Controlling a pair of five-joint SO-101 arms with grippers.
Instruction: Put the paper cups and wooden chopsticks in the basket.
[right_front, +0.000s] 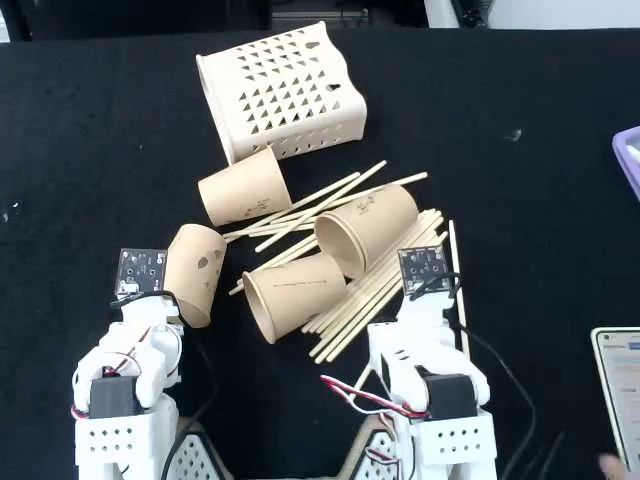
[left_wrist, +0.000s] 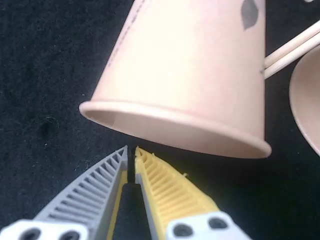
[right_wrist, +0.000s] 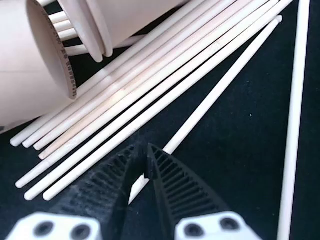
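Paper cup (left_wrist: 190, 75) lies rim-first just ahead of the left jaws.
Both pairs of jaws are together and empty; wooden chopsticks (right_wrist: 150, 90) slant past the right jaws.

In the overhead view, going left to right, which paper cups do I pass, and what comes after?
Leftmost cup, upper cup, front middle cup, right cup, lone chopstick, purple object.
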